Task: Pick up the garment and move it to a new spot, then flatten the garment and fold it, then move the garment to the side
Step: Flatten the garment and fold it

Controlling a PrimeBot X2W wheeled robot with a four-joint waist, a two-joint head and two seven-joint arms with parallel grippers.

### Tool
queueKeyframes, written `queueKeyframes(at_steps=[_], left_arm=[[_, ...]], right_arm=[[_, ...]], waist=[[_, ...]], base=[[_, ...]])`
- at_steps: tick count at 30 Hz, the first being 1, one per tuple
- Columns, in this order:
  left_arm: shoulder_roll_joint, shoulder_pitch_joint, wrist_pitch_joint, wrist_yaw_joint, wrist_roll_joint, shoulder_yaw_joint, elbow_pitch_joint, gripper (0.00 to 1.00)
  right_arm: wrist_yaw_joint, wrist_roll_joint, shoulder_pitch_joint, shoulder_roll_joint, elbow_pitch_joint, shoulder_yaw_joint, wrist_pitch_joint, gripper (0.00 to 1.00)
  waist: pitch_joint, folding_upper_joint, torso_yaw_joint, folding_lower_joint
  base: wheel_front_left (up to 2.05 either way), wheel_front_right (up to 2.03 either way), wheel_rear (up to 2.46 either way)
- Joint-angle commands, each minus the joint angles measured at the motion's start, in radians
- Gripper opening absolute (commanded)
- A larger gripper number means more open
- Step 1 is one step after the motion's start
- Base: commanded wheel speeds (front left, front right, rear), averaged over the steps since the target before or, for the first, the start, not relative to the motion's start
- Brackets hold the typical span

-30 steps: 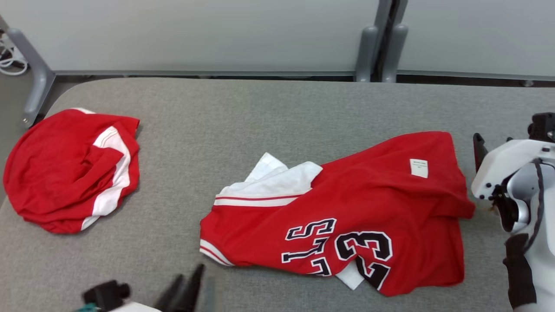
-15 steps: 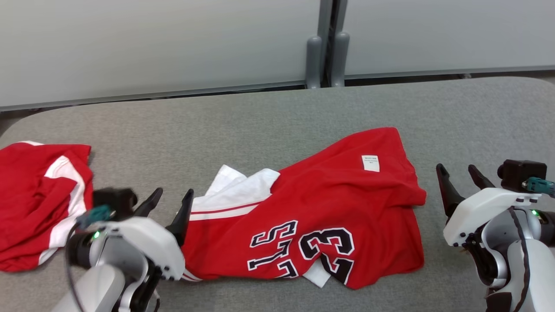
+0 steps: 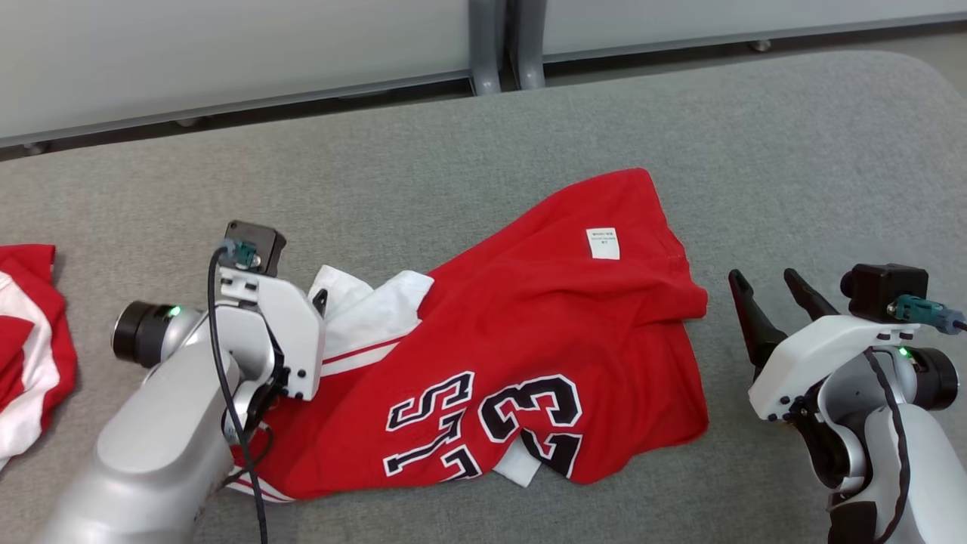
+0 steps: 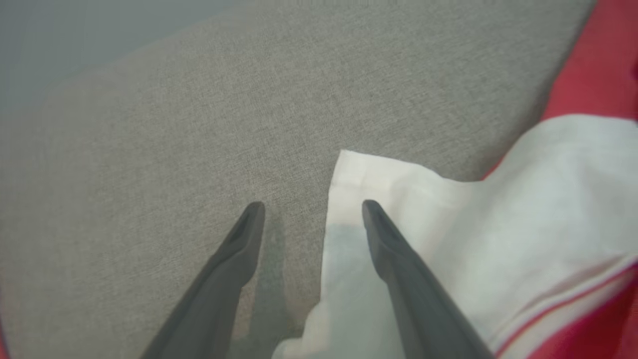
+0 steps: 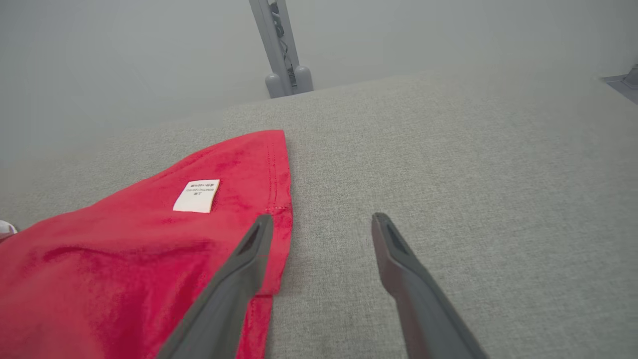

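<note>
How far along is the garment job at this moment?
Done: nothing evident; the red jersey lies crumpled and unfolded on the grey surface. In hand: the left end effector, open, straddles its white sleeve edge; the right end effector, open, sits at its opposite hem. Left: lifting, moving, flattening, folding, setting aside.

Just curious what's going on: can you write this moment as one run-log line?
left gripper: open, straddling white cloth edge | right gripper: open, beside red hem | garment: crumpled on grey surface, not gripped
</note>
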Motion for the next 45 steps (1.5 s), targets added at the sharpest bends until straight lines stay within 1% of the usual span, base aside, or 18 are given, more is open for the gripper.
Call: queueKeyframes(at_steps=[1, 11, 15, 16, 19, 20, 21, 22, 24, 26, 27, 28, 31, 35, 39, 40, 43, 45], left_arm=[[-0.001, -0.04, 0.004, -0.023, -0.001, -0.003, 0.025, 1.0], [-0.024, -0.126, 0.044, -0.088, -0.027, -0.009, 0.147, 1.0], [-0.034, -0.147, 0.048, -0.104, -0.033, -0.01, 0.189, 0.98], [-0.036, -0.152, 0.052, -0.11, -0.034, -0.015, 0.197, 0.9], [-0.043, -0.162, 0.077, -0.133, -0.041, -0.027, 0.223, 0.71], [-0.042, -0.166, 0.084, -0.135, -0.038, -0.031, 0.232, 0.61], [-0.04, -0.17, 0.086, -0.134, -0.034, -0.034, 0.239, 0.54], [-0.039, -0.17, 0.082, -0.134, -0.033, -0.034, 0.245, 0.5], [-0.041, -0.173, 0.08, -0.139, -0.038, -0.034, 0.254, 0.48], [-0.042, -0.176, 0.088, -0.149, -0.044, -0.037, 0.263, 0.25], [-0.045, -0.174, 0.093, -0.157, -0.05, -0.037, 0.269, 0.03], [-0.048, -0.171, 0.099, -0.165, -0.057, -0.037, 0.273, 0.0], [-0.059, -0.169, 0.11, -0.184, -0.075, -0.034, 0.282, 0.0], [-0.06, -0.172, 0.097, -0.193, -0.089, -0.025, 0.288, 0.0], [-0.05, -0.183, 0.077, -0.202, -0.109, -0.001, 0.281, 0.0], [-0.042, -0.188, 0.082, -0.212, -0.105, -0.008, 0.281, 0.0], [-0.033, -0.192, 0.087, -0.222, -0.109, -0.011, 0.278, 0.0], [-0.034, -0.194, 0.075, -0.219, -0.116, -0.002, 0.273, 0.0]], right_arm=[[0.001, -0.004, -0.011, -0.007, -0.008, -0.006, -0.009, 1.0], [0.001, 0.003, -0.019, -0.006, -0.007, 0.002, -0.005, 1.0], [0.001, 0.0, -0.027, -0.007, -0.004, 0.009, -0.009, 1.0], [0.001, 0.002, -0.028, -0.007, -0.002, 0.011, -0.012, 1.0], [0.001, 0.009, -0.032, -0.007, 0.002, 0.019, -0.014, 1.0], [0.001, 0.009, -0.034, -0.007, 0.003, 0.021, -0.015, 1.0], [0.001, 0.009, -0.035, -0.007, 0.005, 0.023, -0.017, 1.0], [0.001, 0.01, -0.034, -0.007, 0.006, 0.024, -0.018, 1.0], [0.001, 0.012, -0.036, -0.007, 0.01, 0.029, -0.019, 1.0], [0.001, 0.013, -0.041, -0.007, 0.013, 0.035, -0.017, 1.0], [0.001, 0.015, -0.044, -0.007, 0.014, 0.038, -0.016, 1.0], [0.001, 0.02, -0.047, -0.007, 0.016, 0.041, -0.013, 1.0], [0.001, 0.018, -0.057, -0.007, 0.021, 0.045, -0.005, 1.0], [0.001, 0.007, -0.081, -0.007, 0.04, 0.056, 0.032, 1.0], [0.001, -0.039, -0.134, -0.007, 0.067, 0.036, 0.112, 1.0], [0.001, -0.068, -0.161, -0.006, 0.085, 0.022, 0.169, 1.0], [0.0, -0.095, -0.216, -0.008, 0.103, -0.008, 0.248, 1.0], [0.001, -0.119, -0.233, -0.006, 0.124, -0.003, 0.307, 1.0]], waist=[[0.015, 0.0, -0.015, 0.0], [0.029, 0.0, -0.037, 0.0], [0.037, 0.0, -0.046, 0.0], [0.039, 0.0, -0.047, 0.0], [0.044, 0.0, -0.052, 0.0], [0.045, 0.0, -0.053, 0.0], [0.047, 0.0, -0.054, 0.0], [0.048, 0.0, -0.055, 0.0], [0.05, 0.0, -0.056, 0.0], [0.052, 0.0, -0.057, 0.0], [0.053, 0.0, -0.057, 0.0], [0.054, 0.0, -0.056, 0.0], [0.056, 0.0, -0.052, 0.0], [0.056, 0.0, -0.043, 0.0], [0.052, 0.0, -0.03, 0.0], [0.048, 0.0, -0.021, 0.0], [0.044, 0.0, -0.012, 0.0], [0.041, 0.0, -0.004, 0.0]], base=[[0.0, 0.0, 0.0], [0.0, 0.0, 0.0], [0.0, 0.0, 0.0], [0.0, 0.0, 0.0], [0.0, 0.0, 0.0], [0.0, 0.0, 0.0], [0.0, 0.0, 0.0], [0.0, 0.0, 0.0], [0.0, 0.0, 0.0], [0.0, 0.0, 0.0], [0.0, 0.0, 0.0], [0.0, 0.0, 0.0], [0.0, 0.0, 0.0], [0.0, 0.0, 0.0], [0.0, 0.0, 0.0], [0.0, 0.0, 0.0], [0.0, 0.0, 0.0], [0.0, 0.0, 0.0]])
